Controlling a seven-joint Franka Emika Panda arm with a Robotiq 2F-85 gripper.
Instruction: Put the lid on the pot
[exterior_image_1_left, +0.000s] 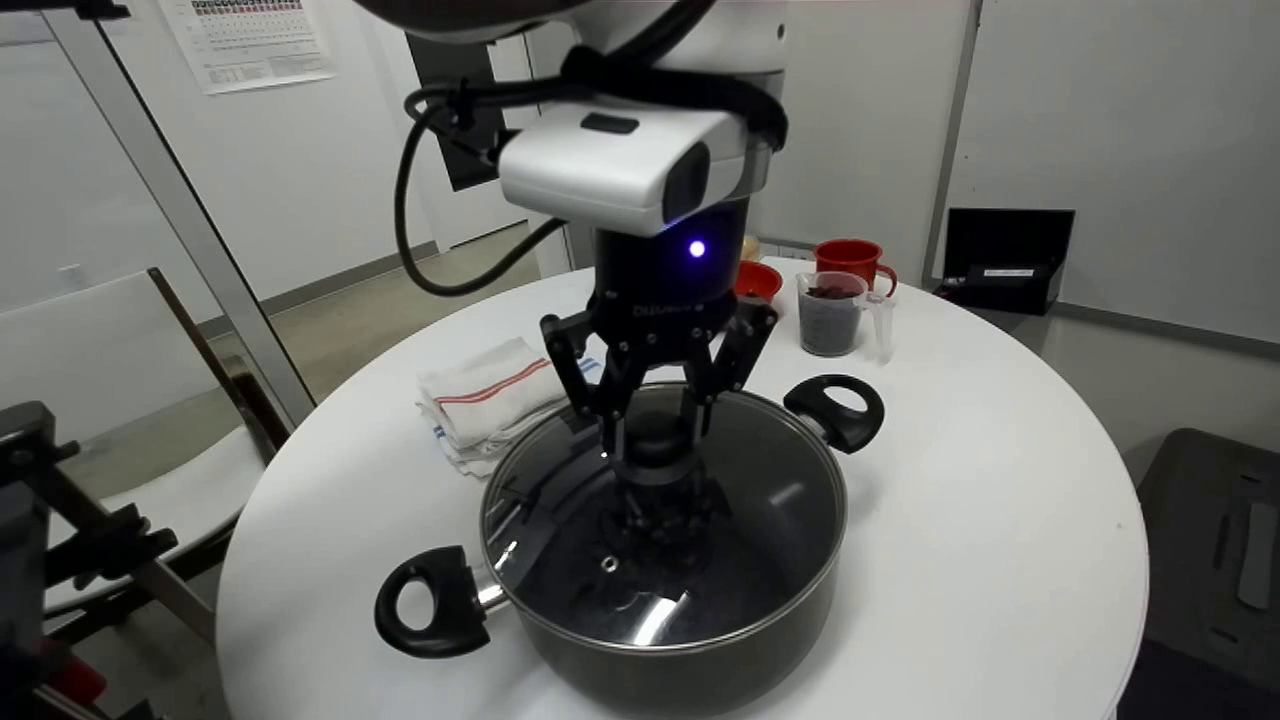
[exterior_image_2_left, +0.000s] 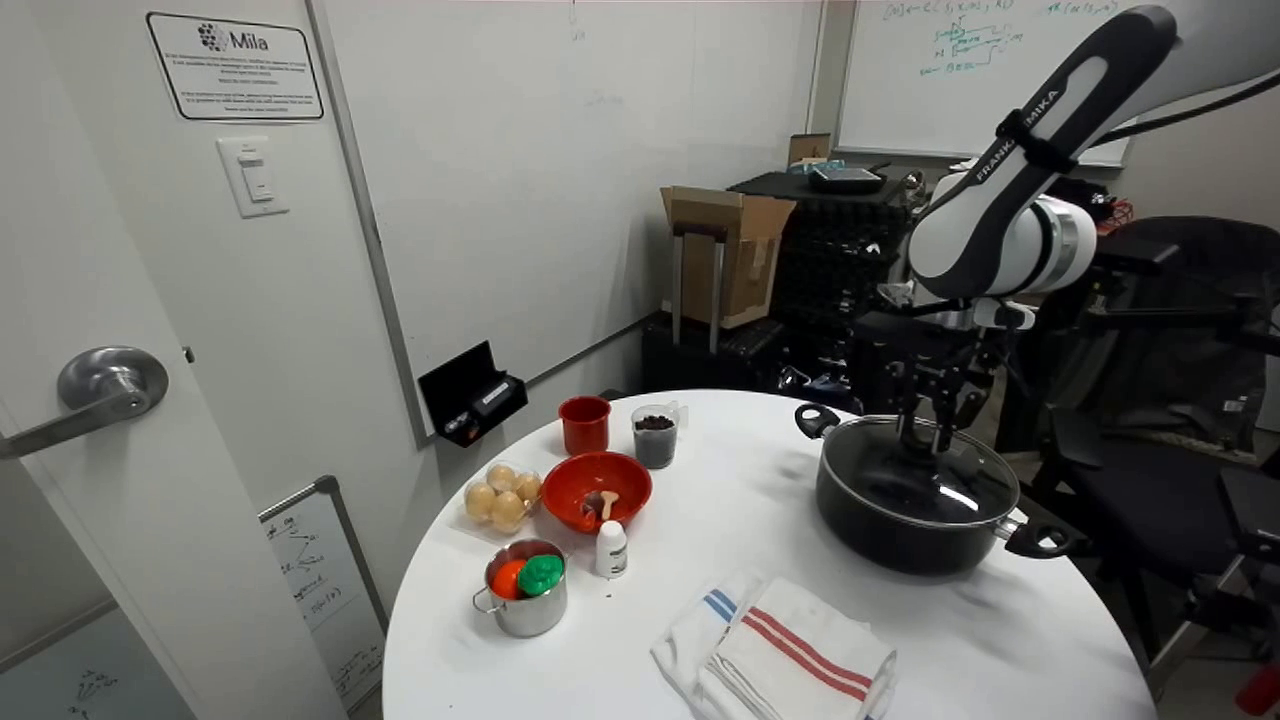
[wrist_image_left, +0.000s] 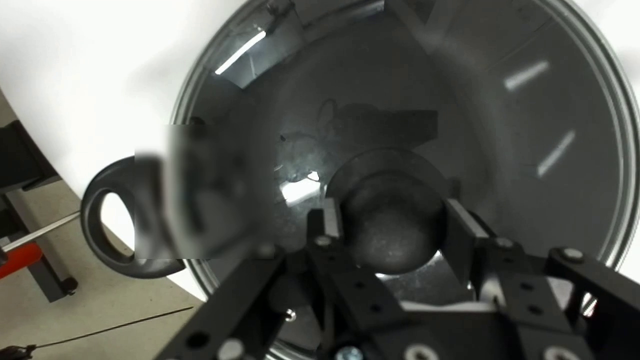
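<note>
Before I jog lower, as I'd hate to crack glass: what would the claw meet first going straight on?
Likely the glass lid: the claw points down, fingers flanking the black knob; the gap below is unclear.

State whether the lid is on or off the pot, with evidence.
On: both exterior views show the lid covering the pot, with no gap visible at the edge.

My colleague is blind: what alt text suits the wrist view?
A black two-fingered gripper straddles the round black knob of a round, clear, metal-rimmed glass lid; contact is unclear. A black loop pot handle shows at image left.
</note>
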